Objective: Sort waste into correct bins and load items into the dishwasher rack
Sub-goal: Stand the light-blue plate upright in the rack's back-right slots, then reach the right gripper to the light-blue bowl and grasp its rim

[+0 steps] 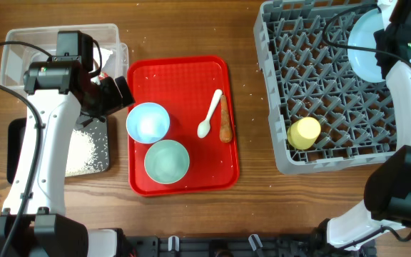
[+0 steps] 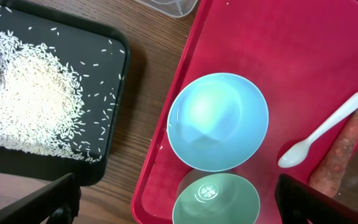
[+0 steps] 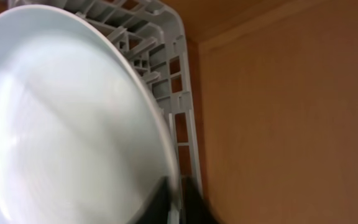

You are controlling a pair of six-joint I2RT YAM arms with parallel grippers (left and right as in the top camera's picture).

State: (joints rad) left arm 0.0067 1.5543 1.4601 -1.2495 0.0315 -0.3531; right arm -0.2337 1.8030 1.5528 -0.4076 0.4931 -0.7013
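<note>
the left hand (image 1: 120,91) hangs over the gap between the shallow black rectangular tray (image 1: 104,163), which holds the loose white rice grains (image 2: 30,93), and the flat red tray (image 1: 184,71). its fingers (image 2: 59,200) are spread wide with nothing between them. the light-blue bowl (image 2: 218,121) stands upright on the red tray just ahead of this hand, almost centred between the two fingers in the wrist view. being round, it has no long axis to line up with, and its near rim is the part facing the hand. the pale-green bowl (image 2: 216,200) sits just beside it on the robot's side; whether their rims touch i cannot tell. further right, the white plastic spoon (image 2: 322,130) and the orange-brown carrot-like stick (image 2: 340,152) lie side by side, their long axes running roughly along the tray's length. the right hand (image 3: 178,198) is pinched on the rim of the light-blue round plate (image 3: 67,118), held on edge at the far corner of the large square grey plastic dishwasher rack (image 1: 268,86), where the small yellow cup (image 1: 305,133) already sits. that is well apart across the bench (image 1: 252,200), so the left arm looks much the nearer to the bowl.
</note>
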